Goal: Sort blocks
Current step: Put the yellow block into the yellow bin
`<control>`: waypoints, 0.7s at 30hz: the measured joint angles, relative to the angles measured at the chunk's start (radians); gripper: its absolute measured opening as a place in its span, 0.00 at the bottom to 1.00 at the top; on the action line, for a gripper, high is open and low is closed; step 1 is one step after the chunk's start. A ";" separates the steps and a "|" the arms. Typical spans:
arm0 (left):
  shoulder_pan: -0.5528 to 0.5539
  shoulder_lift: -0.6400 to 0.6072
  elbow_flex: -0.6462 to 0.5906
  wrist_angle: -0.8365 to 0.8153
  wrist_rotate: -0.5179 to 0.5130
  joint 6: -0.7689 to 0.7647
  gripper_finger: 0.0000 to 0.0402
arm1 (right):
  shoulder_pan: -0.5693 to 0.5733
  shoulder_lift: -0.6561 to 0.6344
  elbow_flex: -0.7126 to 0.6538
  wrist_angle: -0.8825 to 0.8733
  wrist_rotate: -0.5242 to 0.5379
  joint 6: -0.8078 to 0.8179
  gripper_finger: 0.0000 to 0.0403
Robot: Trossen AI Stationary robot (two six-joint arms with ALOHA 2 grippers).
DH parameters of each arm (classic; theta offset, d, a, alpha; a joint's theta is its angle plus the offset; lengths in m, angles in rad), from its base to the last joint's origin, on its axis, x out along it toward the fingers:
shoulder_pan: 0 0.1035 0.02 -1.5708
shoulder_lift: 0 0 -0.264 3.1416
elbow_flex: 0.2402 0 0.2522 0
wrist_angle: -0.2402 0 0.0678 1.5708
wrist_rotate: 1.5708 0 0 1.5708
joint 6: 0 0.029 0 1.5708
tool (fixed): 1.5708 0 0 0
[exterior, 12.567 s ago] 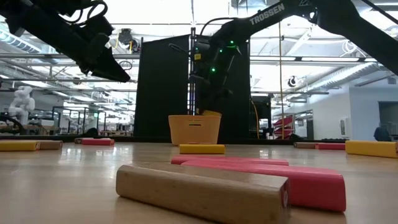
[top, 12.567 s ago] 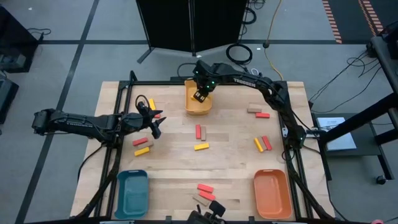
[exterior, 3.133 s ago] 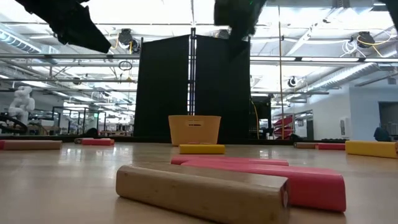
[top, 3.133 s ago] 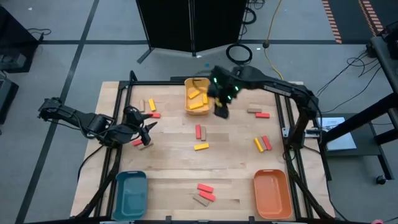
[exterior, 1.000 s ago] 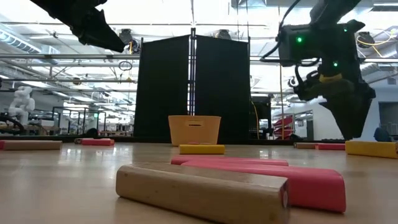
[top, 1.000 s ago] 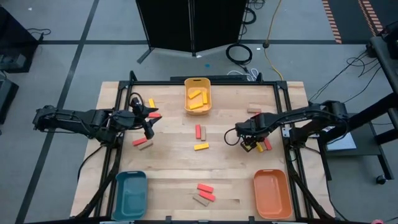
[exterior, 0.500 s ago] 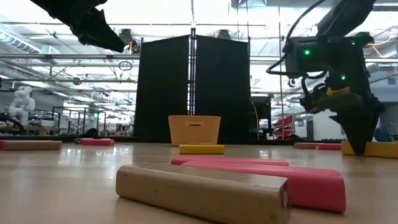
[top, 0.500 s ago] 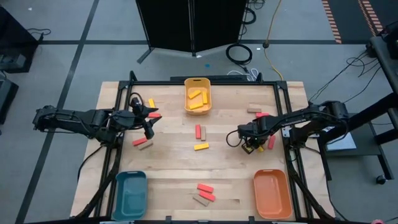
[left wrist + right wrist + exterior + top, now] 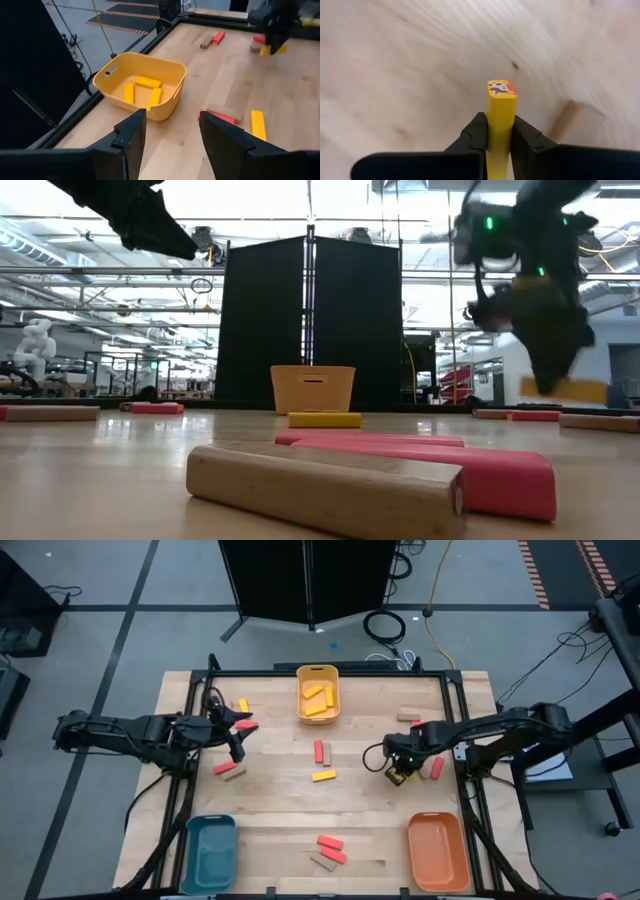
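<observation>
My right gripper hangs over the table's right half, shut on a yellow block that shows level and clear of the table in the low view. My left gripper is open and hovers over the left far part of the table, touching nothing. Other yellow blocks lie in the yellow tray. Loose blocks lie flat on the wood: red and yellow at the centre, red beside my right gripper, and tan farther off. My right gripper pinches the yellow block between its two fingers, one on each long side face. The fingers come from above, pointing down. One end of the block sticks out past the fingertips. The block is lifted clear of the table and lies level.
A teal tray stands at the near left corner and an orange tray at the near right. Red and tan blocks lie at the near edge, and more near my left gripper. A black metal frame rims the table.
My right gripper has come down onto the yellow block at the table's right, taken hold of it and lifted it clear of the table. A tan block behind it now shows in the low view.
</observation>
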 joint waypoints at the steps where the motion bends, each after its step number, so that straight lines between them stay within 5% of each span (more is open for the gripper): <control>1: 0.000 -0.016 -0.013 0.014 0.000 -0.007 0.45 | -0.002 -0.017 0.019 0.003 0.005 -0.017 0.06; 7: 0.000 -0.118 -0.151 0.150 -0.031 -0.025 0.45 | -0.043 -0.063 0.137 0.076 0.049 -0.181 0.07; 12: 0.019 -0.163 -0.262 0.317 -0.225 -0.055 0.45 | -0.135 -0.029 0.225 0.244 0.051 -0.374 0.06; 15: 0.059 -0.162 -0.271 0.297 -0.330 -0.179 0.45 | -0.202 0.025 0.293 0.306 0.019 -0.484 0.06; 21: 0.170 -0.161 -0.271 0.196 -0.342 -0.305 0.45 | -0.323 0.213 0.489 0.378 0.005 -0.641 0.06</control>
